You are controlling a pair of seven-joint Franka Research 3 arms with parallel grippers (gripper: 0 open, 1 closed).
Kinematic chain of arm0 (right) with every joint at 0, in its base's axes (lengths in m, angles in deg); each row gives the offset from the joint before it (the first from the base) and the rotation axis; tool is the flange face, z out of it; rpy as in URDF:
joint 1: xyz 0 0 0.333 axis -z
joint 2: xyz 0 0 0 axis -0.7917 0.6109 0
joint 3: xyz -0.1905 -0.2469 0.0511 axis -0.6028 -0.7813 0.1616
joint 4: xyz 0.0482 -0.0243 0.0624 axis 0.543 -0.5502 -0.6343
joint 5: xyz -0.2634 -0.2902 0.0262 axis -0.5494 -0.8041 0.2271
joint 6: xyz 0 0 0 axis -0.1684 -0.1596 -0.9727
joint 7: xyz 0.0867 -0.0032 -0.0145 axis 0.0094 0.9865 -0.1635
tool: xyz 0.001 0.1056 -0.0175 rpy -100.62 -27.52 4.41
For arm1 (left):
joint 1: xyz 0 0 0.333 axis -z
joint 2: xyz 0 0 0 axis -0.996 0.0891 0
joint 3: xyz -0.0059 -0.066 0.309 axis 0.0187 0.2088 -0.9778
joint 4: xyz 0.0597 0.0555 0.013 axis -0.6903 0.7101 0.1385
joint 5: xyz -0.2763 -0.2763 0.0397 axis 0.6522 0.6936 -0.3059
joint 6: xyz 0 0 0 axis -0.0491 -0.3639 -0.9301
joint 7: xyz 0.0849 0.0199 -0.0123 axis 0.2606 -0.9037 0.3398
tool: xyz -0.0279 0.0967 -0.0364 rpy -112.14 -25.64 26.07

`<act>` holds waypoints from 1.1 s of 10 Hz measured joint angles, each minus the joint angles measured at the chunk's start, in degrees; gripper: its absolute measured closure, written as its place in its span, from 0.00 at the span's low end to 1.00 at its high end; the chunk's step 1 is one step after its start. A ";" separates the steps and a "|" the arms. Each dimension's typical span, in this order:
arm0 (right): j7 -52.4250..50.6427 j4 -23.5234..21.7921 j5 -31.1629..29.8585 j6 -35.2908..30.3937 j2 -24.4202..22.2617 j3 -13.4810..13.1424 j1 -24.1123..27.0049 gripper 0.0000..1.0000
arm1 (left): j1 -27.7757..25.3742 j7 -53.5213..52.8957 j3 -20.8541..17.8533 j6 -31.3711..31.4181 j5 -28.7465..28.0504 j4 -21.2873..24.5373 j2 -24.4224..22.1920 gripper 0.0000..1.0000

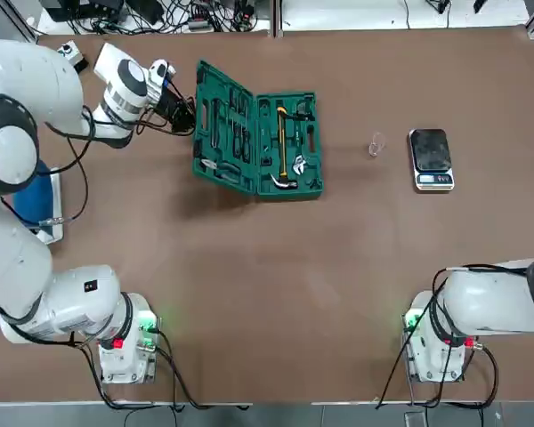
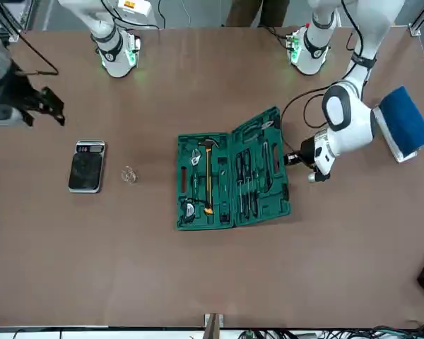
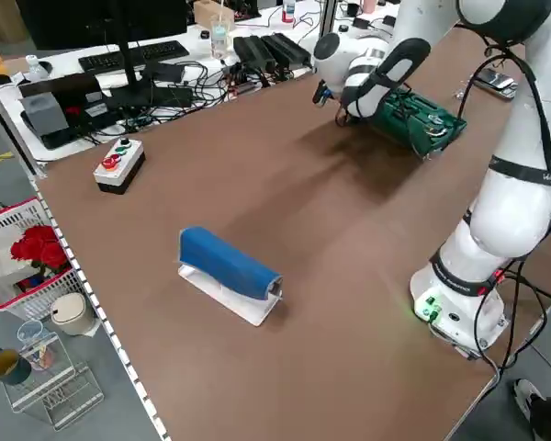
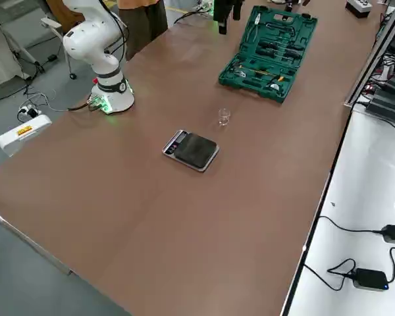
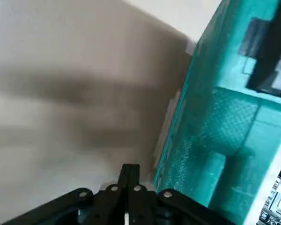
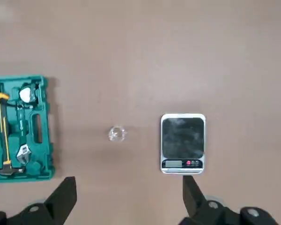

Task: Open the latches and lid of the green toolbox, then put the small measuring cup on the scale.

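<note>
Dark green rectangular plastic toolbox (image 1: pixel 258 142) lies open mid-table, lid tilted up on its far-from-scale side, hammer and pliers showing in the trays. Latch step looks done, lid step not yet.

Left gripper (image 1: pixel 180 110), fingers pressed together and holding nothing, sits just beside the raised lid's outer face. Risk: a push or snag there could shove the whole case, or drop the lid shut.

Small rectangular digital scale (image 1: pixel 431 158), glossy black platform with a silver display strip, sits well apart from the toolbox.

Right gripper (image 6: pixel 126 197) hangs high over the table, fingers spread wide, empty.

Tiny clear measuring cup (image 1: pixel 376 144) stands upright between toolbox and scale, nearer the scale. Risks (judgement): it is light and hard to see, so an off-centre approach may tip it, and a hard pinch may squirt it out.
</note>
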State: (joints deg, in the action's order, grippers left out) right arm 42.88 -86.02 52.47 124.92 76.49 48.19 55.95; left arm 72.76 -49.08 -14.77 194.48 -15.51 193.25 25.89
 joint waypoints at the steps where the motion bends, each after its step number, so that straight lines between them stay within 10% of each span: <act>1: 0.00 2.07 -0.14 -0.40 0.56 -0.16 0.28 0.00 | -0.05 0.00 -0.06 0.40 0.00 0.30 0.14 0.99; 11: 3.79 9.90 -0.31 -4.45 10.36 -0.89 -1.36 0.00 | -1.96 -0.34 -0.39 1.99 -1.06 1.78 0.58 0.99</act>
State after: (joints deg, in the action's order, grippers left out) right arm 46.67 -76.11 52.16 120.47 86.85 47.29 54.59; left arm 70.80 -49.42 -15.16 196.47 -16.57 195.03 26.47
